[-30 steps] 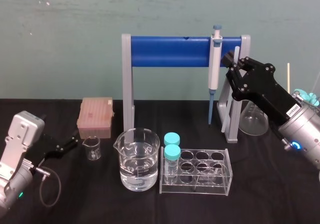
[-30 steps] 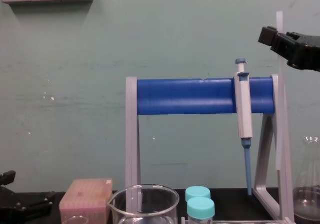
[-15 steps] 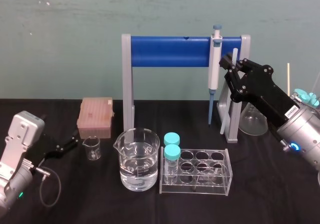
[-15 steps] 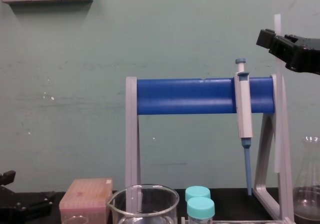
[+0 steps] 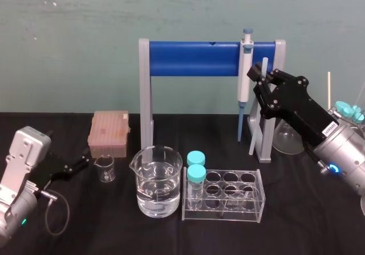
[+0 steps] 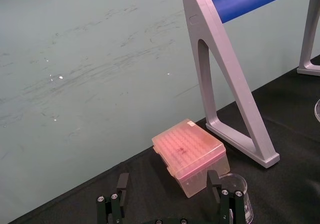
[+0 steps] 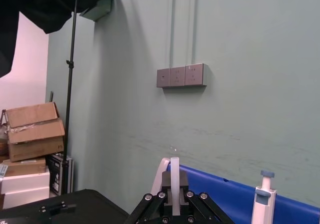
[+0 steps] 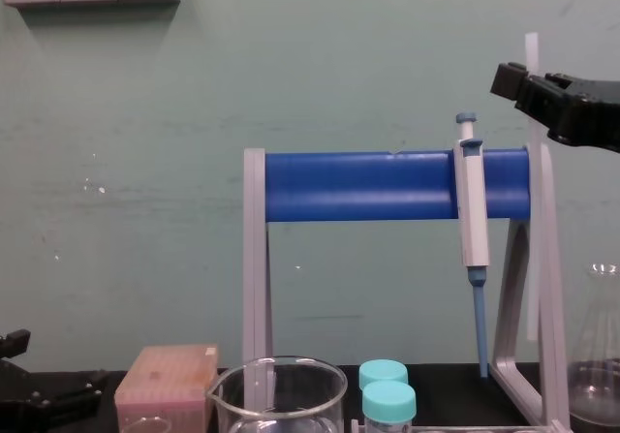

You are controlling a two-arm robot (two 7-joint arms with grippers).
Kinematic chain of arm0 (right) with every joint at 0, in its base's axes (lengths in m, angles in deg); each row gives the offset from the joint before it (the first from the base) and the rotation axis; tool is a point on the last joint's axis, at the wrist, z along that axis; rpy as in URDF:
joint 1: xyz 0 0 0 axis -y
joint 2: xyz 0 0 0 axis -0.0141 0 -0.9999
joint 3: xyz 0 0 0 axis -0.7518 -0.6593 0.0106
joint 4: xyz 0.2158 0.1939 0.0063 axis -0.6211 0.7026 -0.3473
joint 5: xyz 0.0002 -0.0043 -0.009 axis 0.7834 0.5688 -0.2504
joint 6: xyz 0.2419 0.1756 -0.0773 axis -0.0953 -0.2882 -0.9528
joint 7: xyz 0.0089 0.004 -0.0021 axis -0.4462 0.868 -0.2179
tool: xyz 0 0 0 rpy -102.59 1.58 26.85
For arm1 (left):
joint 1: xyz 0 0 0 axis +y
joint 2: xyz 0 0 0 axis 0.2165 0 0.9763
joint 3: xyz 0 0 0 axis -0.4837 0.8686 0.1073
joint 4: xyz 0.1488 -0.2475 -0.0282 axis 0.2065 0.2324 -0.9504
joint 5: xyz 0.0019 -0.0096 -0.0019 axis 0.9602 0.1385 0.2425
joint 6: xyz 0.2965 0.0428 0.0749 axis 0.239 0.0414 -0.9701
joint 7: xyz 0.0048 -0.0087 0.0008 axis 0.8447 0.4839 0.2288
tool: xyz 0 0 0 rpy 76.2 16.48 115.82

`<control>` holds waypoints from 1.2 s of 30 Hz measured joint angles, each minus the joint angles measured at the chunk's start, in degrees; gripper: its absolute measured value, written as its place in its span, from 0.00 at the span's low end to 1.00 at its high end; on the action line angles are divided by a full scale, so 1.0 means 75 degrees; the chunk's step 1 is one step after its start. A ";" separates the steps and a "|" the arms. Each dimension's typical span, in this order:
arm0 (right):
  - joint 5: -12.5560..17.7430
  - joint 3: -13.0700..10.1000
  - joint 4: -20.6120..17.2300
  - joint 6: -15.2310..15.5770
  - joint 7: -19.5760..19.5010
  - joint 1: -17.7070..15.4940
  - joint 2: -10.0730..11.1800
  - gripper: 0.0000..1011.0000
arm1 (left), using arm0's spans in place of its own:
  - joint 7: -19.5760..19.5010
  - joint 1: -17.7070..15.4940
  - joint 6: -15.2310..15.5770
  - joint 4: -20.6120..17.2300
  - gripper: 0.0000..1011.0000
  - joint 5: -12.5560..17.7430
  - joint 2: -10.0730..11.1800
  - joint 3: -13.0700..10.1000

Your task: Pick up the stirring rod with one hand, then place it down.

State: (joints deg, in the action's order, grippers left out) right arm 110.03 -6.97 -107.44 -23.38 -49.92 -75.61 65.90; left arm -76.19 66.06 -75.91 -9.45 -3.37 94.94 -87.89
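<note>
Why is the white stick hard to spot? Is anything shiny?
Head view: the stirring rod, gripped by the right claw, is pale and crosses the grey rack's leg; the beaker's rim glints. Chest view: its top stands out against the green wall. Left wrist view: the left claw looks dark.

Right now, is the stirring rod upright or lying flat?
Nearly upright: the right claw grips the rod near its top, beside the rack.

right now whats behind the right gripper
The right gripper holds the stirring rod nearly upright. Behind it stand the grey rack's right leg and, further right, a glass flask. The gripper hides the leg's middle and the flask's neck. The left gripper sits idle at left.
</note>
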 joint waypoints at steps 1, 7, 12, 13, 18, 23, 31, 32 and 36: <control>0.0001 0.0004 0.0003 0.0000 0.0002 0.0001 0.0000 0.07 | 0.0000 0.0000 0.0000 0.0000 0.99 0.0000 0.0001 0.0000; 0.0017 0.0034 0.0053 0.0008 0.0030 0.0033 -0.0007 0.07 | 0.0000 0.0000 0.0000 0.0000 0.99 0.0000 0.0000 0.0000; 0.0019 0.0050 0.0091 0.0002 0.0044 0.0058 -0.0014 0.07 | 0.0000 0.0000 0.0000 0.0000 0.99 0.0000 0.0001 0.0000; 0.0019 0.0053 0.0095 0.0001 0.0049 0.0061 -0.0015 0.07 | 0.0000 0.0000 0.0000 0.0000 0.99 0.0000 0.0000 0.0000; 0.0023 0.0063 0.0108 -0.0007 0.0063 0.0074 -0.0010 0.07 | 0.0000 0.0000 0.0000 0.0000 0.99 0.0000 0.0000 0.0000; 0.0033 0.0072 0.0111 -0.0006 0.0080 0.0081 0.0007 0.07 | 0.0000 0.0000 0.0000 0.0000 0.99 0.0000 0.0000 0.0000; 0.0044 0.0078 0.0084 -0.0007 0.0092 0.0065 0.0029 0.07 | 0.0000 0.0000 0.0000 0.0000 0.99 0.0000 0.0001 0.0000; 0.0049 0.0081 0.0071 -0.0007 0.0095 0.0064 0.0031 0.07 | 0.0000 0.0000 0.0000 0.0000 0.99 0.0000 0.0001 0.0000; 0.0072 0.0091 0.0068 -0.0005 0.0118 0.0062 0.0035 0.07 | 0.0000 0.0000 0.0000 0.0000 0.99 0.0000 0.0000 0.0000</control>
State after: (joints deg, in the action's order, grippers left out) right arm 110.57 -6.29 -106.92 -23.42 -49.03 -75.15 66.16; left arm -76.19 66.06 -75.91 -9.45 -3.38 94.94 -87.89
